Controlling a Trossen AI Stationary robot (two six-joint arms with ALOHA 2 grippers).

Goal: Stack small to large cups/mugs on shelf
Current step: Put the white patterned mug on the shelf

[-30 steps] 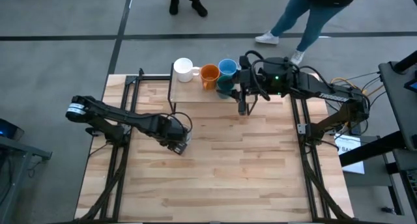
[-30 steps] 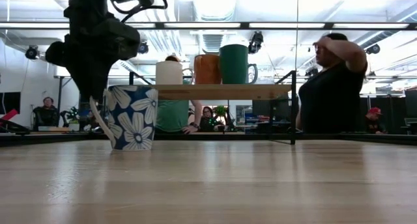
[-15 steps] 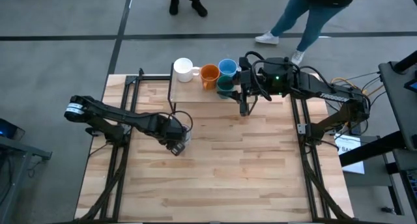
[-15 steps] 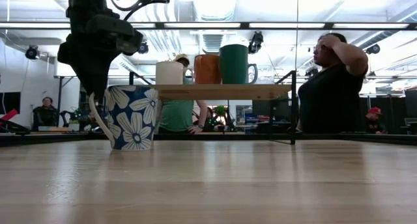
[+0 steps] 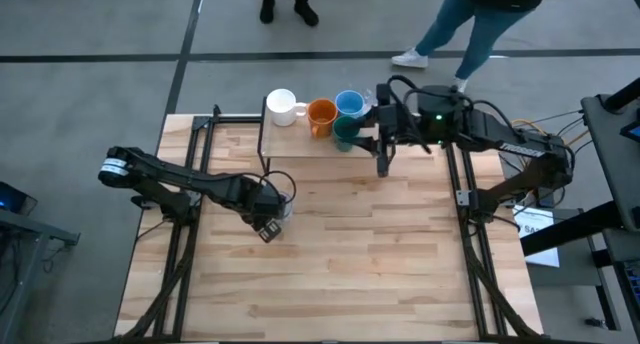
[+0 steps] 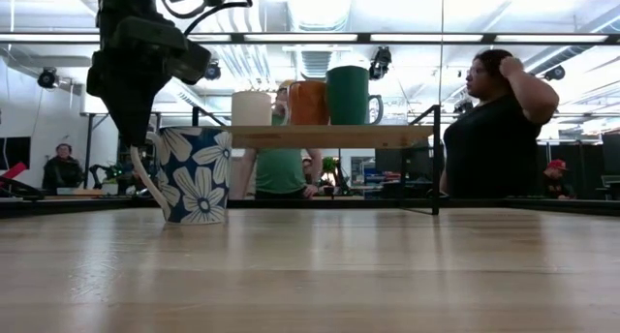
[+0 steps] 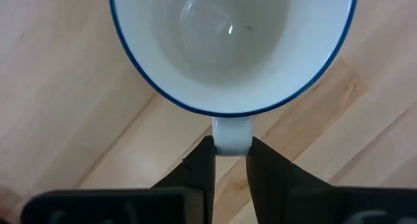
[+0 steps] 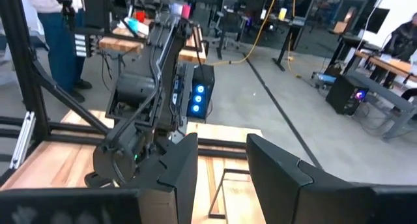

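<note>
A dark blue mug with white flowers [image 5: 282, 198] [image 6: 197, 174] stands upright on the table at centre left. My left gripper [image 5: 267, 225] [image 7: 231, 149] points down over the near side of the mug and is shut on its handle. The shelf [image 5: 300, 146] [image 6: 329, 136] at the far edge carries a white mug [image 5: 281, 106], an orange mug [image 5: 321, 115], a light blue mug [image 5: 349, 103] and a dark green cup [image 5: 346, 132]. My right gripper [image 5: 383, 165] [image 8: 221, 165] hangs open, raised beside the shelf's right end, with nothing between its fingers. My left gripper pinches the mug's handle [image 7: 231, 129] between its two fingers, one on each flat side of the loop. The fingers [image 7: 201, 165] come from above and point down. The mug stands upright with its base on the table.
The shelf's black legs [image 6: 436, 159] and the black frame rails [image 5: 205, 134] stand along the far part of the table. People stand beyond the far edge [image 6: 494, 130]. The near half of the wooden table [image 5: 350, 274] is bare wood.
My left gripper has rolled about its downward axis above the patterned mug's handle, staying over the same spot. The mug has kept its place on the table.
</note>
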